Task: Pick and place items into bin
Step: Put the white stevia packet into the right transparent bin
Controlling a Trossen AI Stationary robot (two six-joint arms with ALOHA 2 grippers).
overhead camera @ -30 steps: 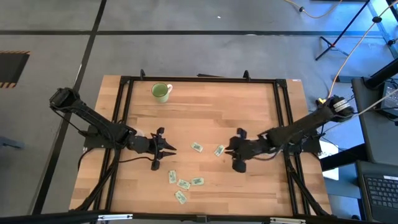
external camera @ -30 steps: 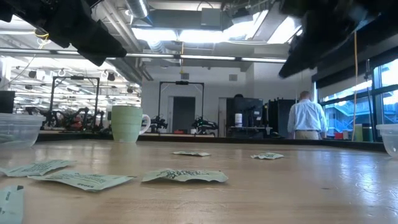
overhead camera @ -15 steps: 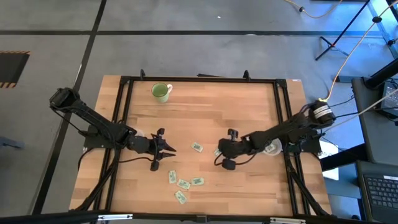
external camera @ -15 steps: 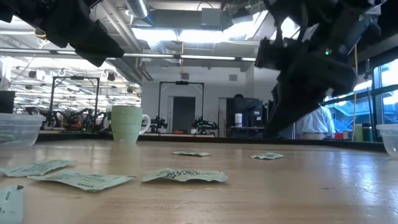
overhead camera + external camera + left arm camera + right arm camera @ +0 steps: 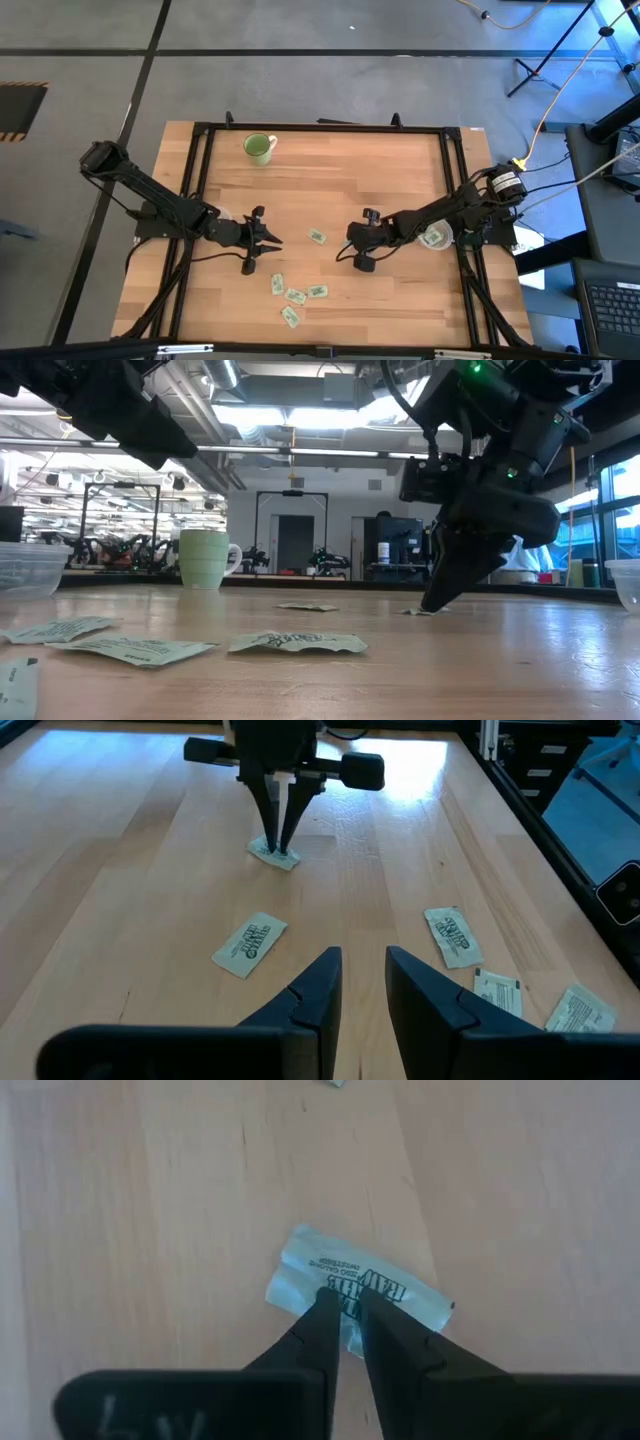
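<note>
The items are small flat light green and white packets lying on the wooden table. One packet (image 5: 317, 237) lies near the middle, and several more (image 5: 295, 296) lie nearer the near edge. My right gripper (image 5: 342, 1295) stands right of centre on one packet (image 5: 352, 1288), its fingers nearly closed on it. My left gripper (image 5: 272, 240) hovers open left of centre, pointing at the packets (image 5: 249, 944). A clear bin (image 5: 435, 238) holding packets sits beside the right arm. My right gripper has its fingertips (image 5: 325, 1302) on the middle of the packet (image 5: 385, 1292), with a narrow strip of it between them. The fingers come from above, slanting down from the table's right side (image 5: 281, 848). The packet lies flat on the table.
A light green mug (image 5: 258, 148) stands near the far left corner. A second clear container (image 5: 28, 568) sits at the table's left side by the left arm. A black frame (image 5: 320, 128) runs round the table. A person (image 5: 520, 555) stands far back in the room.
My right gripper has moved toward the table's left and come down onto the packet right of centre, uncovering the clear bin beside its arm. The packets have stayed where they were.
</note>
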